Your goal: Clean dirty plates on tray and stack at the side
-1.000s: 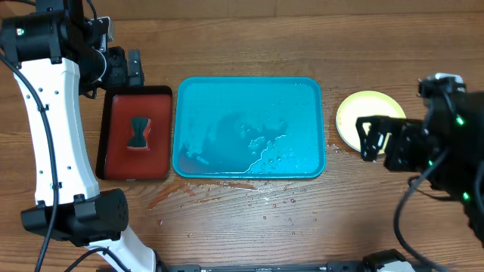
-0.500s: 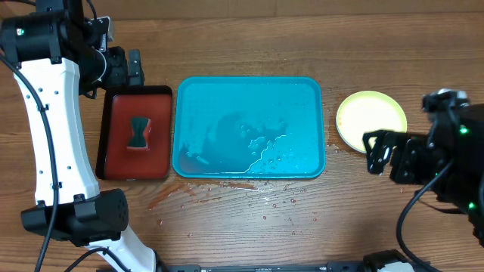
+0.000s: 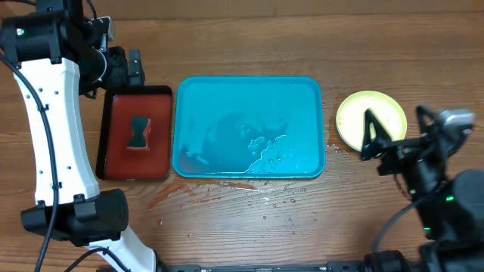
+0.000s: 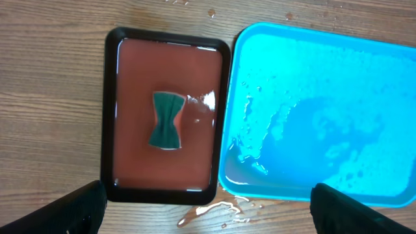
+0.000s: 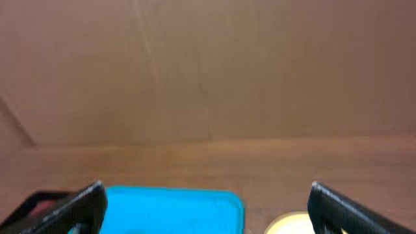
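Observation:
The turquoise tray (image 3: 249, 162) lies in the middle of the table, wet and with no plates on it. It also shows in the left wrist view (image 4: 325, 130) and the right wrist view (image 5: 172, 208). One yellow-green rimmed plate (image 3: 370, 113) lies on the table right of the tray, and its edge shows in the right wrist view (image 5: 289, 224). The white and light blue plates are not visible. My right gripper (image 3: 378, 147) is open and empty high above the plate, tilted up (image 5: 208, 211). My left gripper (image 3: 134, 68) is open and empty, high over the far left (image 4: 205, 214).
A dark red black-rimmed tray (image 3: 110, 136) holds water and a green sponge (image 3: 139, 134) left of the turquoise tray; both show in the left wrist view (image 4: 107, 117), (image 4: 167, 120). Water and reddish spills (image 3: 227, 193) lie on the wood in front of the trays.
My right arm has barely shifted but has tilted upward. The left arm, trays and plate have not moved.

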### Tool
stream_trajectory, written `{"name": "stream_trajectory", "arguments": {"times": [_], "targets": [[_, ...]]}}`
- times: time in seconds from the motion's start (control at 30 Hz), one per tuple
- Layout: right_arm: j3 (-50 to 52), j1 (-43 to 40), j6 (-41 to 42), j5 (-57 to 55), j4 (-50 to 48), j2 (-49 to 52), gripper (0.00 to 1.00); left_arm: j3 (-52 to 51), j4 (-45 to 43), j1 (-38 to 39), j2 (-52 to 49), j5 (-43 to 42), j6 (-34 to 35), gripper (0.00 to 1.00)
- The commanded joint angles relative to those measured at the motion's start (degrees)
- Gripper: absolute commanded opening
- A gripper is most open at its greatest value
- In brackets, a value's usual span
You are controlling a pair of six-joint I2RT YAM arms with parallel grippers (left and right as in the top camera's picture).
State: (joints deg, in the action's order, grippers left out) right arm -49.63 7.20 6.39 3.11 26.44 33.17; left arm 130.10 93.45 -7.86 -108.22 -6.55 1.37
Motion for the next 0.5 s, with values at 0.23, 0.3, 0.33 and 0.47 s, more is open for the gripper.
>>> {"name": "stream_trajectory", "arguments": {"times": [0.23, 0.3, 0.33, 0.47], "targets": [[38.7, 0.0, -0.4, 2.2, -27.6, -21.5, 1.00, 0.4, -0.1, 0.2, 0.3, -0.5, 0.5, 1.00], [41.7, 0.2, -0.5, 2.1, -27.7, -25.0, 1.00, 0.4, -0.1, 0.2, 0.3, -0.5, 0.5, 1.00], [42.8, 0.3, -0.5, 2.1, -27.7, -26.5, 1.00, 0.4, -0.1, 0.2, 0.3, -0.5, 0.5, 1.00], [46.8, 0.8, -0.5, 1.8, -27.4, -31.4, 1.00, 0.4, -0.1, 0.2, 0.3, -0.5, 0.5, 1.00]]}}
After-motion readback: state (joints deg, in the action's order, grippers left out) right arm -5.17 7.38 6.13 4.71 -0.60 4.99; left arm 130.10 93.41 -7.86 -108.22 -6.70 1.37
